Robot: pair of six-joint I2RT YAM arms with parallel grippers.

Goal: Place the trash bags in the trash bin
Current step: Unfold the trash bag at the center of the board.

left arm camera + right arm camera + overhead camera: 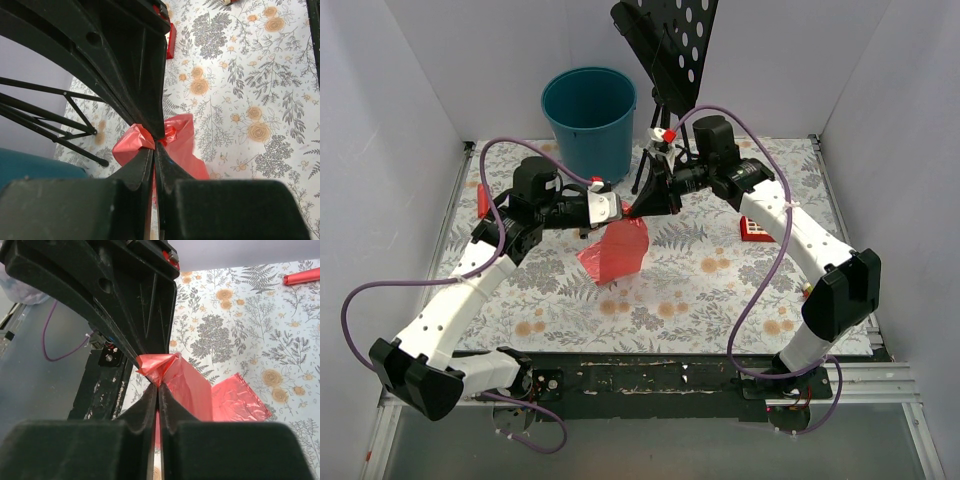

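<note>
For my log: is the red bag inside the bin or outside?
Outside. The red bag hangs pinched between the left gripper and right gripper, apart from the bin.

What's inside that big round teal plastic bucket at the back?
Inside the round teal plastic bucket, only its bare inner wall shows, nothing red. Its near side hides at least part of the bottom, so that part cannot be checked.

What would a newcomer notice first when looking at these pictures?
The thin, translucent red plastic bag hangs at the middle of the floral table, pinched from both sides by the left hand and the right hand. Behind it, at the far side, stands the round teal-blue plastic bin.
</note>
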